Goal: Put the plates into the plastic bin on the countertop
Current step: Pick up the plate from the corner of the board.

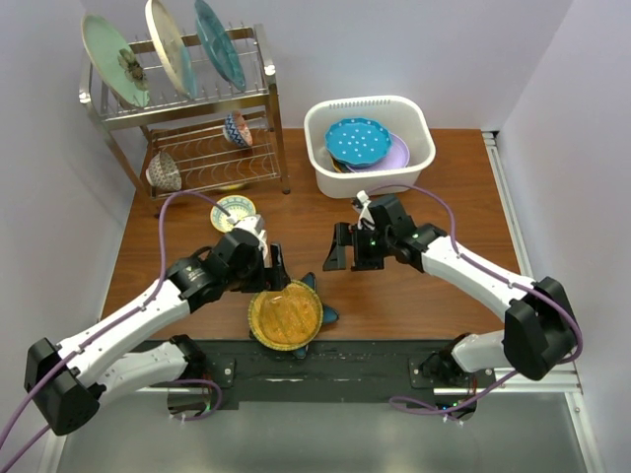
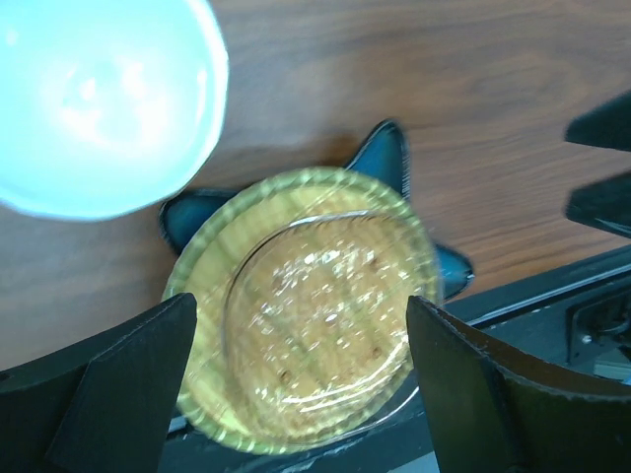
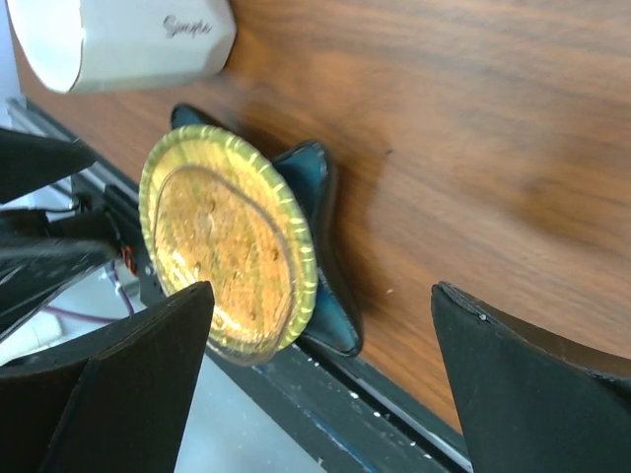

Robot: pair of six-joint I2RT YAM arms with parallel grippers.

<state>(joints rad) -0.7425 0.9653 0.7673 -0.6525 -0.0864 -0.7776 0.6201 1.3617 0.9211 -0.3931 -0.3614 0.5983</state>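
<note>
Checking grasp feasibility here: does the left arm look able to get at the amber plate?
Probably yes: the left gripper hangs open above the amber plate, which lies uncovered atop the star-shaped plate, and the white mug stands off to one side.

Overhead view facing down, both wrist views close on amber plate [image 2: 306, 305]
</note>
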